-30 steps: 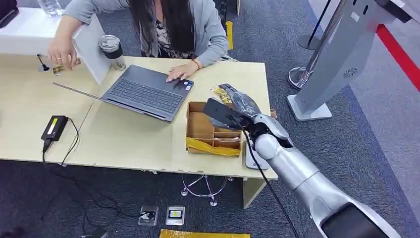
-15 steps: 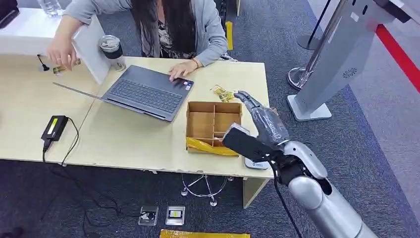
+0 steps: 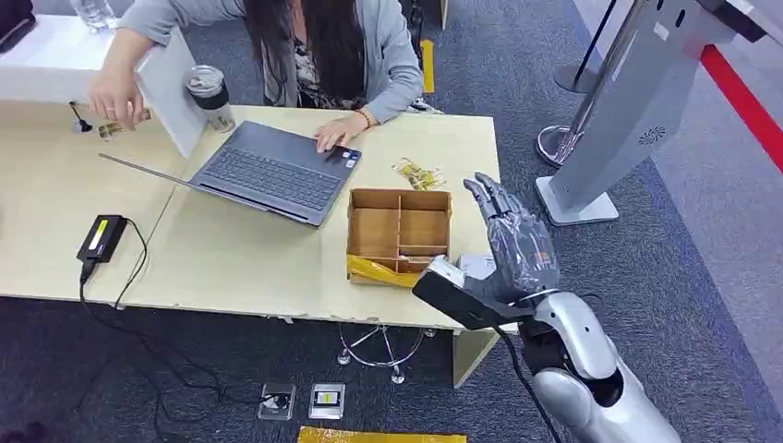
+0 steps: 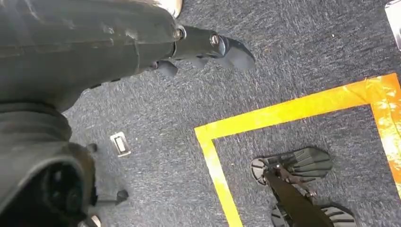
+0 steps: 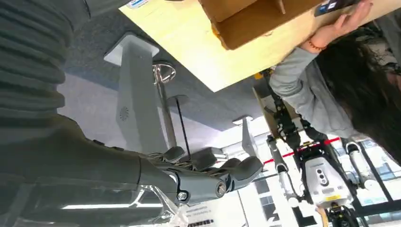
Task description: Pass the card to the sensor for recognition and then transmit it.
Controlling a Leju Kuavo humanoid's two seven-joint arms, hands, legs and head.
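The right hand (image 3: 512, 242) stands upright at the lower right of the head view, beside the white sensor (image 3: 475, 265) on the surface (image 3: 231, 258) edge, probably to present the card (image 5: 187, 215), a clear-sleeved slip by its palm; whether it truly grasps the card I cannot tell; the left hand (image 4: 208, 45) hangs slack, grasping nothing.

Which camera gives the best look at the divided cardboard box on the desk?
The head view: the cardboard box is seen from above, with its dividers and the yellow tape along its near edge. The right wrist view catches just one corner, turned over. The left wrist view looks at the carpet.
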